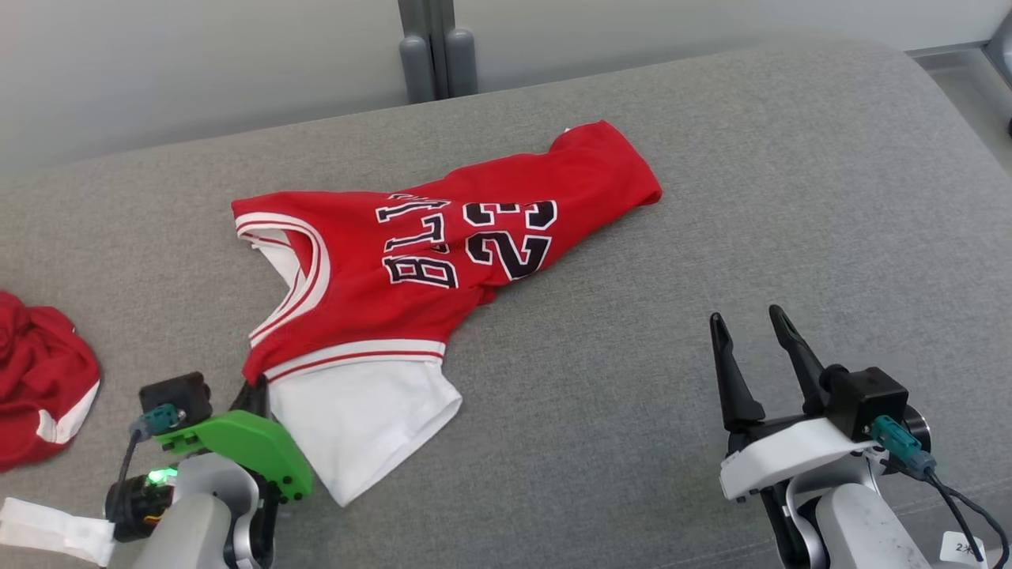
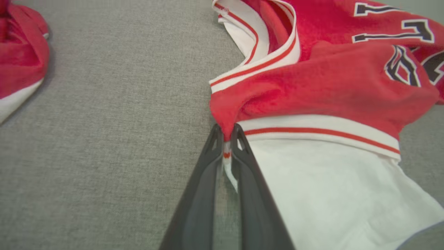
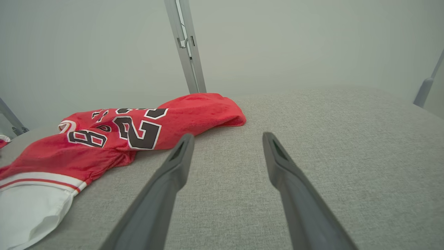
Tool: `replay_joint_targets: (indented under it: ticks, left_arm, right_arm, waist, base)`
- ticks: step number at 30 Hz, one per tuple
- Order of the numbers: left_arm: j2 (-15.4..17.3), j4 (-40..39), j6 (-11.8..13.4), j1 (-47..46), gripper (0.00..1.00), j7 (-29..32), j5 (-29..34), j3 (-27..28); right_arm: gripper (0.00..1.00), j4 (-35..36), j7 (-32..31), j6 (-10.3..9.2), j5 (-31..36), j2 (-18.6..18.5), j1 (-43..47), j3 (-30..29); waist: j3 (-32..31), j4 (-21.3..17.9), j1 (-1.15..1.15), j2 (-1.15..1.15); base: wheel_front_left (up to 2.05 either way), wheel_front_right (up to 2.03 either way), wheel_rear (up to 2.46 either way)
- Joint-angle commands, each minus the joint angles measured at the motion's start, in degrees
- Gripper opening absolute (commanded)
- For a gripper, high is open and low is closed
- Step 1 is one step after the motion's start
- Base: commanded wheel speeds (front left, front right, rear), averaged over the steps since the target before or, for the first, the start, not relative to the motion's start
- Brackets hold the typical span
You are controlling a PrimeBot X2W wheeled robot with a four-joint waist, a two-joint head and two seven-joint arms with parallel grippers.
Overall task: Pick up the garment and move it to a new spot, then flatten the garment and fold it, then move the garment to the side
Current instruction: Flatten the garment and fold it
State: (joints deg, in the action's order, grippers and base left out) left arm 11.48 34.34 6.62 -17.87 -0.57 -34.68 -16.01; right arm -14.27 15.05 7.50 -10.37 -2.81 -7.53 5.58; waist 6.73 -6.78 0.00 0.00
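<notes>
Two garments on the grey padded surface (image 1: 751, 182): one red "23" jersey (image 1: 356, 292) with a white sleeve, lying rumpled mid-surface with its lettering face-up, and one crumpled red garment (image 1: 39, 379) at the left edge, well apart from it. Two hands: left hand (image 2: 227, 139) is low at the jersey's near-left corner, fingers pressed together and pinching the red edge just above the white-and-red trim. Right hand (image 1: 747, 318) sits off to the jersey's right, fingers spread and pointing away, holding nothing.
</notes>
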Motion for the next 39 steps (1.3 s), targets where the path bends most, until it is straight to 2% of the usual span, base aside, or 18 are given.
replay_joint_targets:
  ticks: [1,6,7,8,13,22,25,32,39]
  left_arm:
    - [1.0,-1.0,0.7,0.8,0.0,0.1,0.0,0.6]
    - [2.7,-3.7,2.0,0.6,0.0,0.7,0.8,0.7]
    - [2.7,-4.2,2.1,0.6,0.43,0.2,0.8,0.9]
    - [2.7,-4.6,2.2,0.7,1.0,-0.3,0.9,0.9]
    - [1.4,-7.8,1.6,2.4,1.0,-5.3,1.0,1.1]
    - [1.5,-14.8,-0.7,6.3,1.0,-14.0,3.5,1.7]
    - [1.9,-17.8,-2.2,7.9,1.0,-14.7,5.7,2.3]
    - [-1.3,-27.2,-6.3,13.4,1.0,-14.6,11.6,8.0]
    - [-4.5,-25.6,-9.6,17.5,1.0,-14.6,14.4,12.3]
  right_arm:
    - [1.0,0.2,0.2,-0.02,-0.2,-0.1,0.1,0.1]
    - [1.0,0.0,0.2,-0.02,-0.3,-0.1,-0.6,0.3]
    - [1.0,0.0,0.2,-0.02,-0.3,-0.1,-0.7,0.3]
    - [1.0,0.0,0.2,-0.02,-0.4,-0.2,-0.7,0.2]
    - [1.0,-0.1,0.2,-0.02,-0.1,-0.1,0.1,-0.6]
    - [1.0,0.2,0.2,-0.02,1.0,-0.1,0.7,-2.3]
    - [1.0,0.3,-0.1,-0.02,1.3,-0.1,1.2,-2.7]
    - [1.0,0.9,-0.8,-0.02,3.0,-0.1,2.0,-3.4]
    - [1.0,2.6,-2.7,-0.02,5.3,-0.2,2.6,-3.9]
  waist:
    - [0.2,0.8,0.0,0.0]
    - [0.3,0.9,0.0,0.0]
    - [0.3,0.8,0.0,0.0]
    - [0.3,0.7,0.0,0.0]
    - [0.0,0.6,0.0,0.0]
    - [-1.3,1.7,0.0,0.0]
    - [-1.9,2.3,0.0,0.0]
    - [-3.8,3.9,0.0,0.0]
    - [-4.9,5.3,0.0,0.0]
  base:
    - [0.0,0.0,0.0]
    - [0.0,0.0,0.0]
    - [0.0,0.0,0.0]
    - [0.0,0.0,0.0]
    - [0.0,0.0,0.0]
    - [0.0,0.0,0.0]
    - [0.0,0.0,0.0]
    - [0.0,0.0,0.0]
    - [0.0,0.0,0.0]
